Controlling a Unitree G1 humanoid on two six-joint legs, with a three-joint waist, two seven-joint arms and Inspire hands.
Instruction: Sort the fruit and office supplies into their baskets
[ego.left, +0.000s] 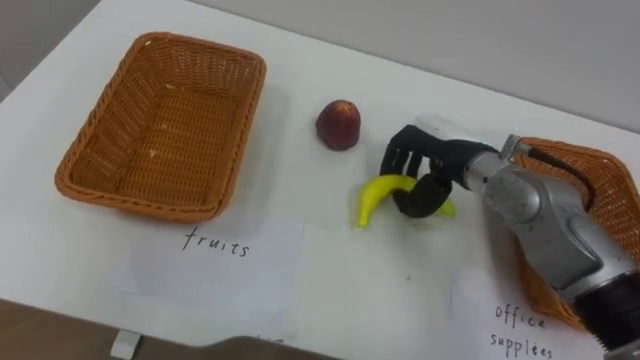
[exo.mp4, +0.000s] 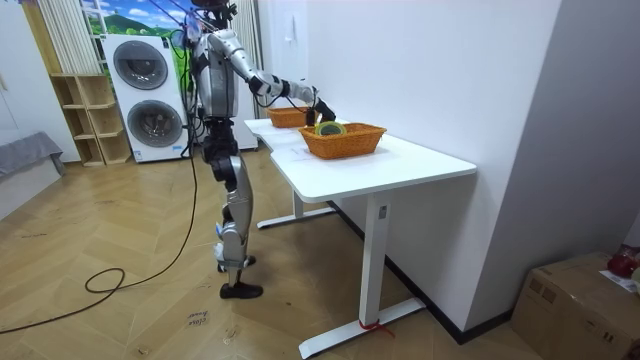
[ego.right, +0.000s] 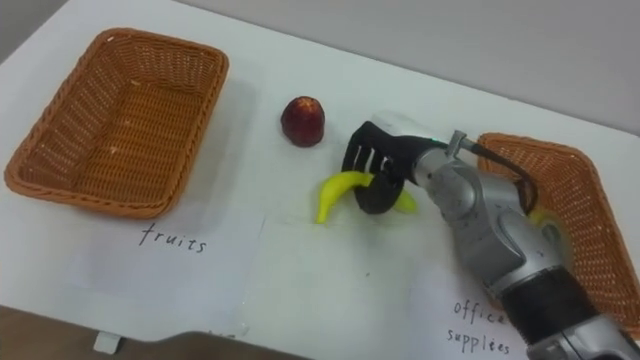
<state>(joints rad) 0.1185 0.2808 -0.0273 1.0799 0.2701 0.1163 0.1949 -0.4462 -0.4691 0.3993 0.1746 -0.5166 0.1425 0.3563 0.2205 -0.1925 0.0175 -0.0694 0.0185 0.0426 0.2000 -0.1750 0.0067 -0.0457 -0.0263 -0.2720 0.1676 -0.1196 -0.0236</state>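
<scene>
The robot's right hand (ego.left: 424, 168) is reaching in from the right and has its fingers curled around the middle of the banana (ego.left: 376, 196). The banana sits about mid-desk, between the two baskets and a bit closer to the right one. Can't really tell if it's off the surface or still lying on it.

The apple (ego.left: 338, 124) is just beyond it toward the far edge, upright and not touching anything. The left basket (ego.left: 140, 203) is over by the desk's (ego.left: 400, 300) left edge, with a sheet of paper (ego.left: 215, 262) in front of it. The right basket (ego.left: 592, 160) is at the right edge, half hidden behind the arm, and there's something yellow-green (exo.mp4: 328, 129) in it, no idea what. In the room view the robot stands upright at the desk's long side, right arm stretched out over the top.
</scene>
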